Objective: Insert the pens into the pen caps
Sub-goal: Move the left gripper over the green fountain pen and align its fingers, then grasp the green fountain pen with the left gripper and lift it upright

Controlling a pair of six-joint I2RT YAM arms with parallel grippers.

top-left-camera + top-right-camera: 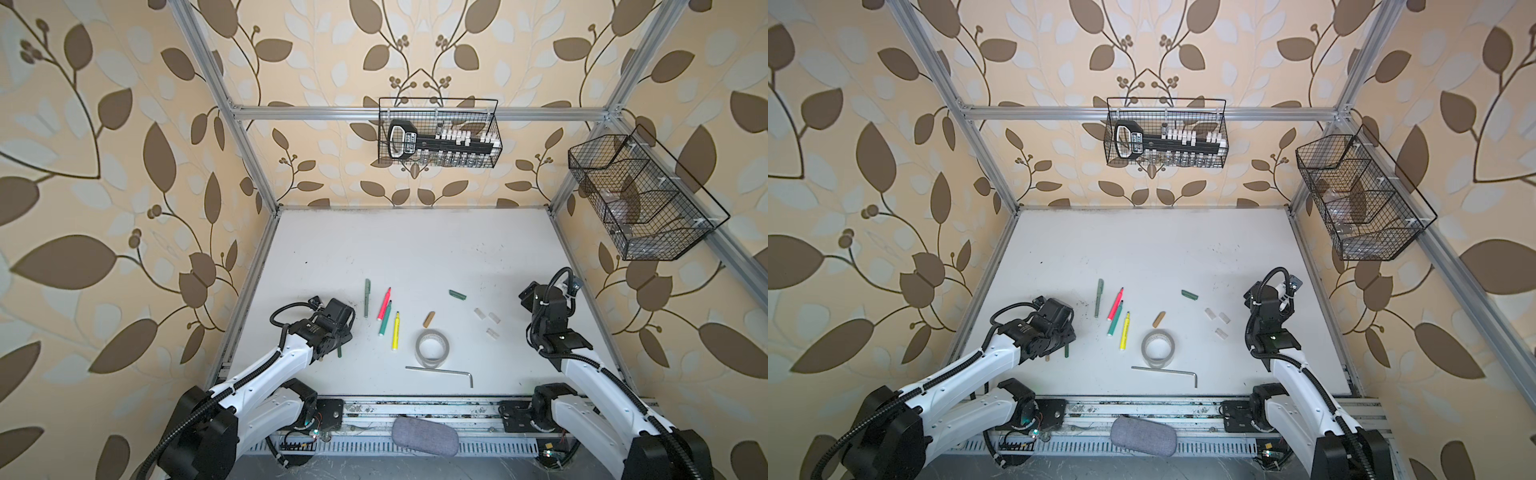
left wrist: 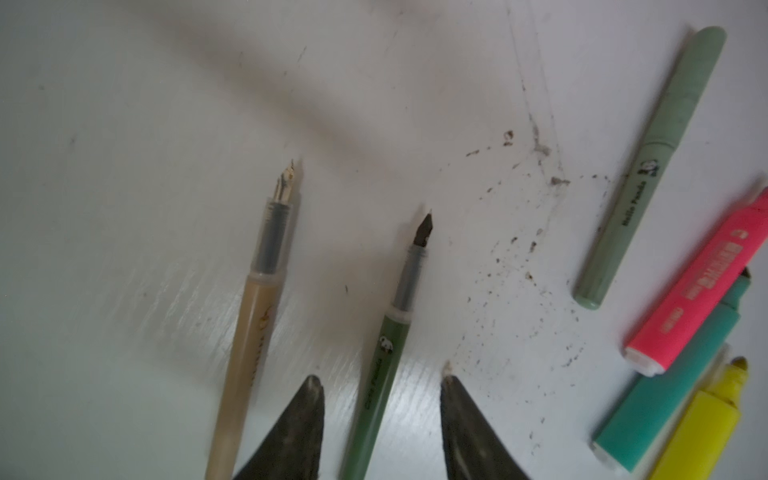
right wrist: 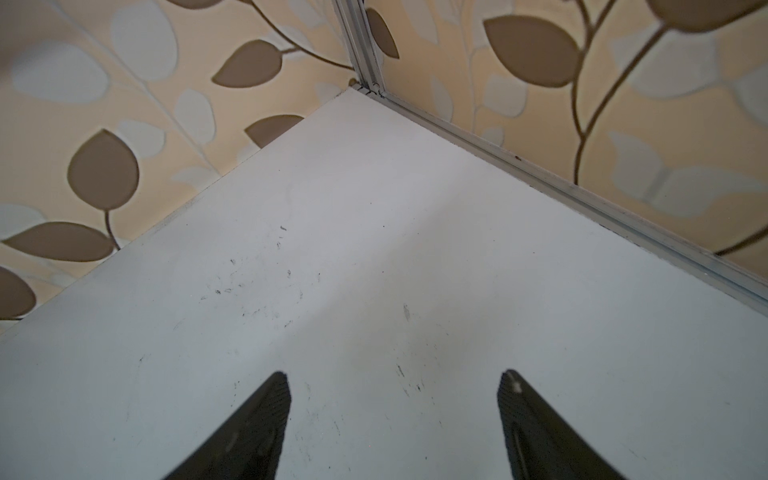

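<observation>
The left gripper [image 2: 380, 382] is down low over the white table [image 1: 415, 249], at the lower left of the tabletop in both top views. Its two dark fingers are spread apart. The dark green pen [image 2: 384, 345] lies flat between them. A bit of table shows on each side of the pen, so the fingers do not touch it. The tan pen [image 2: 249, 345] lies just beside it, outside the fingers. Both pens have bare tips with no caps on.

A little to the right in a top view, four more pens lie close together: the grey-green pen [image 1: 367, 297], the pink marker [image 1: 384, 305], the green marker [image 1: 384, 322] and the yellow marker [image 1: 395, 332]. The pink and green ones touch.

The caps lie right of the middle, well apart from the pens. There is the tan cap [image 1: 429, 318], the green cap [image 1: 457, 294] above it in the frame, and the three clear caps [image 1: 479, 313] in a small bunch further right.

The roll of tape [image 1: 432, 362] sits in the lower middle, with the silver hex key [image 1: 440, 370] just below it.

The right gripper [image 3: 395, 376] is at the right side of the top views. Its fingers are spread wide with nothing between them — only bare table is under them.
</observation>
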